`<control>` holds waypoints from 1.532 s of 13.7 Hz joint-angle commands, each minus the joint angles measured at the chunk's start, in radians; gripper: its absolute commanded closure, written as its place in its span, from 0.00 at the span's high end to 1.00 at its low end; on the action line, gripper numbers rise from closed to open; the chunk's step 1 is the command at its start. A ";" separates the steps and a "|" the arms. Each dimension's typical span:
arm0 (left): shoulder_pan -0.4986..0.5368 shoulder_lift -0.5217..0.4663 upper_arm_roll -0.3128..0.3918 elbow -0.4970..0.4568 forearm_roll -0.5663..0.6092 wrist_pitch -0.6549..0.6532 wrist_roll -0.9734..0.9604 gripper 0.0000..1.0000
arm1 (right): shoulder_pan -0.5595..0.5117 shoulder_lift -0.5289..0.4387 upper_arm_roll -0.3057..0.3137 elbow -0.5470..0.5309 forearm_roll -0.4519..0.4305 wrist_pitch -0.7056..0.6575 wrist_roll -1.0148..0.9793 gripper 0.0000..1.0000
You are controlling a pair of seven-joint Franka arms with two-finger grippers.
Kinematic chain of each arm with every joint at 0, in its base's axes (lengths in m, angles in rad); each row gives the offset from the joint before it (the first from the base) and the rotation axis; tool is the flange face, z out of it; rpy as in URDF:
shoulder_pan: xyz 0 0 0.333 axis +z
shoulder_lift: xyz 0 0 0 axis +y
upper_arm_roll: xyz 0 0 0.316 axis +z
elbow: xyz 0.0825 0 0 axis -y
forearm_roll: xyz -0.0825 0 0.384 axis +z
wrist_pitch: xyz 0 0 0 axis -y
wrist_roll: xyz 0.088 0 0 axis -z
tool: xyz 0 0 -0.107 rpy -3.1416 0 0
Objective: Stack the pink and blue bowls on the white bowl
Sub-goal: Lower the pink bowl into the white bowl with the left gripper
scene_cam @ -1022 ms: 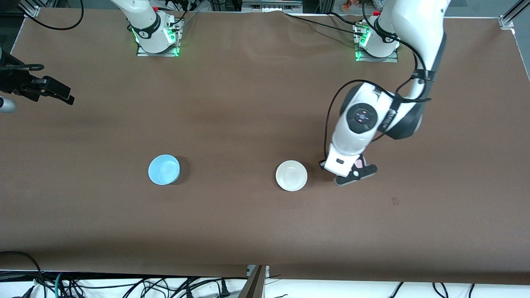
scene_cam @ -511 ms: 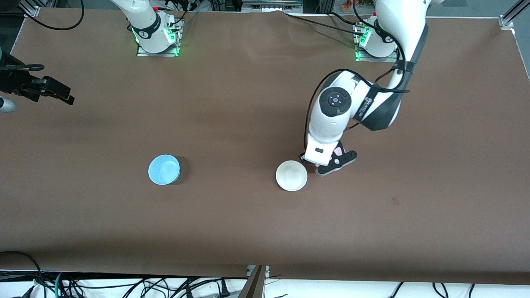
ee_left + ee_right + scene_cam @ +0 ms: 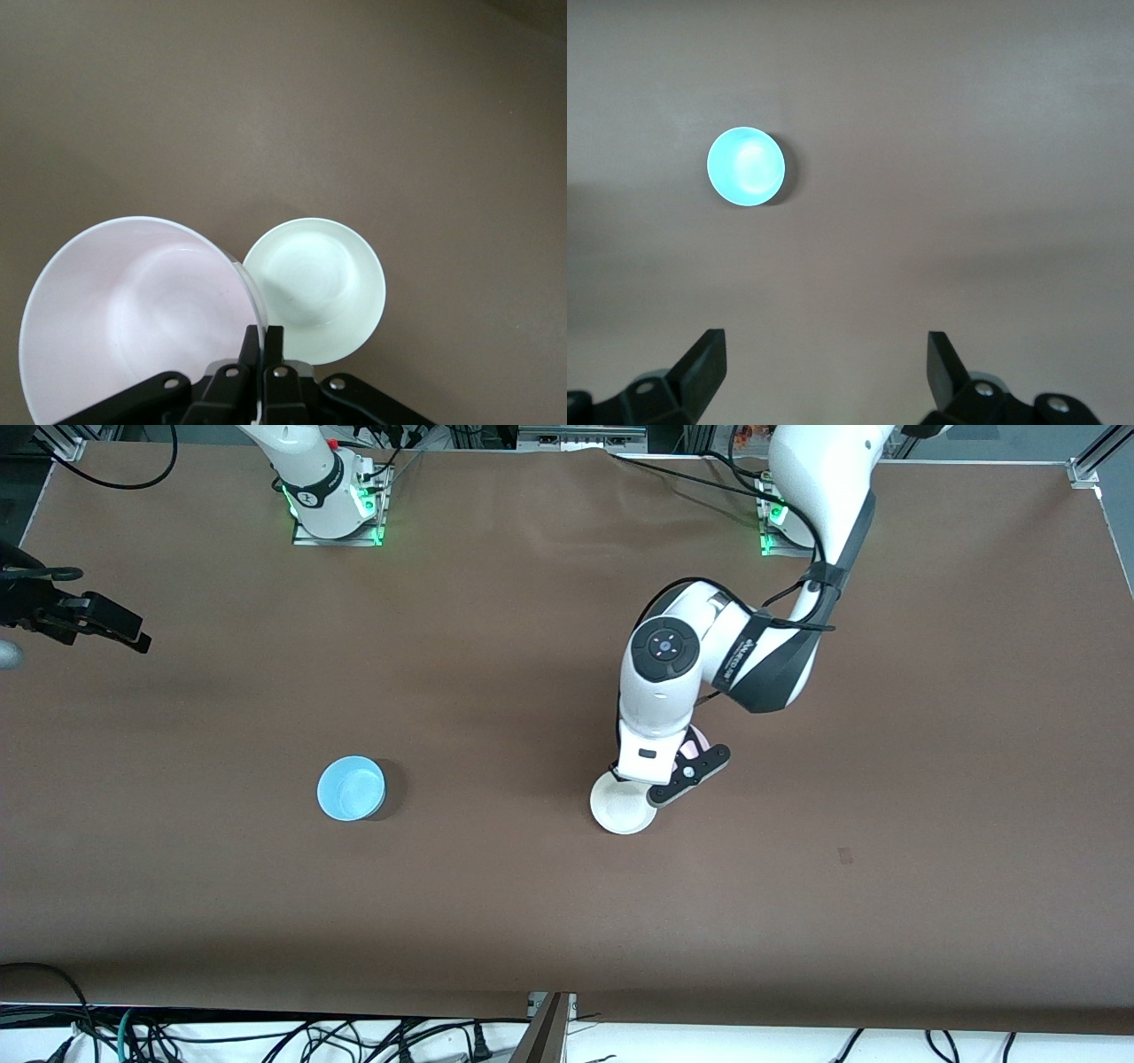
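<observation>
My left gripper (image 3: pixel 677 771) is shut on the rim of the pale pink bowl (image 3: pixel 133 310) and holds it in the air, partly over the edge of the white bowl (image 3: pixel 620 811). In the front view only a sliver of the pink bowl (image 3: pixel 697 737) shows under the hand. The left wrist view shows the white bowl (image 3: pixel 319 288) on the table just past the pink bowl's rim. The light blue bowl (image 3: pixel 351 788) sits on the table toward the right arm's end, and it also shows in the right wrist view (image 3: pixel 746 166). My right gripper (image 3: pixel 131 631) is open and empty, and waits at the table's edge.
The brown table (image 3: pixel 496 921) is bare around the bowls. The arm bases (image 3: pixel 332 500) stand along its farthest edge. Cables hang below the table's near edge.
My left arm has carried the pink bowl sideways toward the right arm's end, from beside the white bowl to partly over it. The right gripper has shifted only slightly.
</observation>
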 commanded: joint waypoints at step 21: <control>-0.094 0.282 0.111 0.310 0.017 0.056 -0.202 0.00 | -0.008 0.032 -0.001 -0.002 0.012 0.060 -0.007 1.00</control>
